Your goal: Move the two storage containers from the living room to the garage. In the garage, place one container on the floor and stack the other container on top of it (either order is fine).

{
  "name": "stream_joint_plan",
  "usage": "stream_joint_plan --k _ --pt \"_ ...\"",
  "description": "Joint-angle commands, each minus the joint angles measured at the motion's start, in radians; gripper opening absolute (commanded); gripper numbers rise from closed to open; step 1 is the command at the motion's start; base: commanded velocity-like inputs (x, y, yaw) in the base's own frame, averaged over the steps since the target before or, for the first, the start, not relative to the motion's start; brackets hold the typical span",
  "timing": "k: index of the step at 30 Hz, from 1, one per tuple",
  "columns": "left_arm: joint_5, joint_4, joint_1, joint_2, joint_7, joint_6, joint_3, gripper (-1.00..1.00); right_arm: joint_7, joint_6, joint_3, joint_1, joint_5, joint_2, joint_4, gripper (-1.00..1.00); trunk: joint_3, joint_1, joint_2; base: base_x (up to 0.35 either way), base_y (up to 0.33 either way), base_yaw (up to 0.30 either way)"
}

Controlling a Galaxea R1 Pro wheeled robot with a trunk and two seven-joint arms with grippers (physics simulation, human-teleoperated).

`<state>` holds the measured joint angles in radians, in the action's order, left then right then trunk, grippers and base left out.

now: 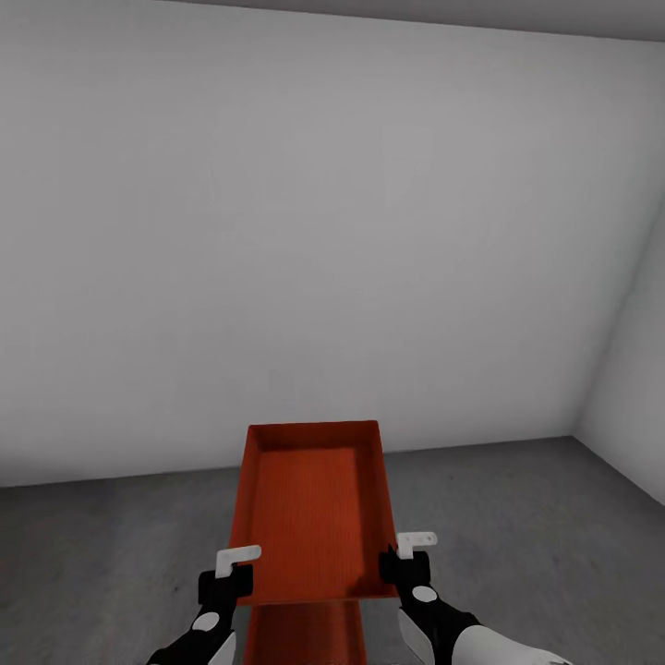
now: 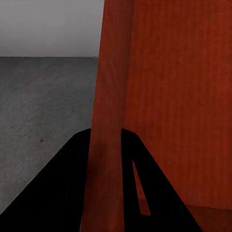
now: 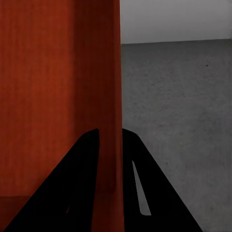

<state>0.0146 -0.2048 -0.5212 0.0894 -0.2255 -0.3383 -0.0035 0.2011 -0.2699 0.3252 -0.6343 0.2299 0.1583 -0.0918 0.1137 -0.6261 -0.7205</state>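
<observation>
Now we're in the garage: a pale grey wall (image 1: pixel 314 231) straight ahead, a second wall (image 1: pixel 637 388) angling in on the right, and the corner between them far right. The floor (image 1: pixel 111 545) runs open to the left and right of the load. Up front, the bin (image 1: pixel 309 508) is held level above the floor, its open top facing up and its long sides running away from the robot. The left gripper (image 1: pixel 231 577) pinches the near left wall of the bin, and the right gripper (image 1: pixel 399 562) pinches the near right wall. From each wrist camera, the black fingers (image 2: pixel 145 179) straddle an orange wall edge. Just below the near end, another orange surface (image 1: pixel 305 637) peeks out.
</observation>
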Motion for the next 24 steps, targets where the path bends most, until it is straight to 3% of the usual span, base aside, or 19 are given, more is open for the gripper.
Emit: stream_joint_plan --k 1,24 --pt "-0.007 -0.001 -0.001 0.001 -0.006 -0.002 0.017 -1.00 -0.003 0.000 -0.014 -0.001 0.005 0.003 0.000 -1.00 0.003 0.000 -0.002 0.000 0.000 0.000" --pt "0.011 -0.001 -0.001 0.001 -0.009 -0.002 0.019 -1.00 -0.003 0.000 -0.014 -0.001 0.005 0.003 0.000 -1.00 0.040 0.000 -0.002 0.000 0.000 0.000"
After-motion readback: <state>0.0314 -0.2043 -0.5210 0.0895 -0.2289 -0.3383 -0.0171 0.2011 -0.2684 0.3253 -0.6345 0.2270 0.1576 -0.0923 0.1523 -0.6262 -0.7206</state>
